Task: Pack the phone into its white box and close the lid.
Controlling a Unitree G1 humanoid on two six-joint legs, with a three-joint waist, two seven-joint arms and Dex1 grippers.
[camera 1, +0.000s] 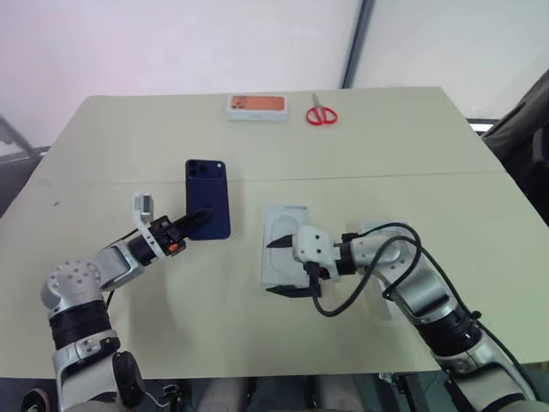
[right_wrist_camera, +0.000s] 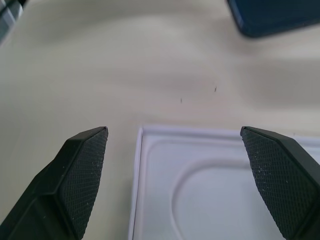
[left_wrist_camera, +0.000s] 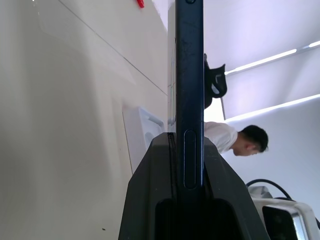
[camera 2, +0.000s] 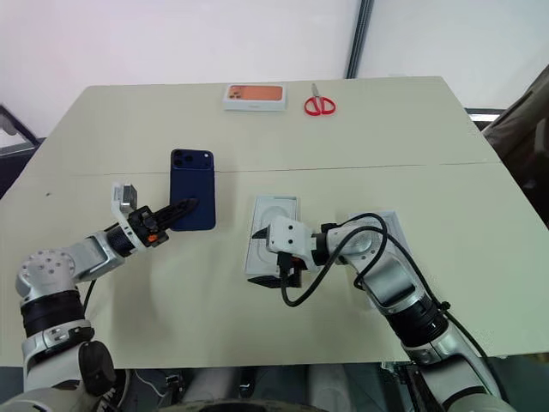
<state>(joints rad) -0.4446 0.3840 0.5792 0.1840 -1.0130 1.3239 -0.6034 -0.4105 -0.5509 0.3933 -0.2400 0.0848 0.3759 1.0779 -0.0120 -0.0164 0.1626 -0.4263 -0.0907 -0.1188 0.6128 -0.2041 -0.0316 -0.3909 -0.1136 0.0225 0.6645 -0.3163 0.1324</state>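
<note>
The phone (camera 1: pixel 208 198), pinched edge-on by the left gripper (camera 1: pixel 196 221), could slip; the right gripper (camera 1: pixel 286 268) gapes empty over the white box (camera 1: pixel 280 225).

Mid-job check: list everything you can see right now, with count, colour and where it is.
phone: 1, dark navy, back up, held at its near end by the left pincer, left of the tray
white box: 1, white shallow tray with moulded outline, table centre, under the right pincer
lid: 1, greyish-white, right of the tray, mostly behind the right arm
orange-faced box: 1, white with orange top, far edge
scissors: 1, red handles, right of that box
table: 1, pale beige
person: 1, in the left wrist view's background
left pincer: black, shut on the phone
right pincer: black, open over the tray
</note>
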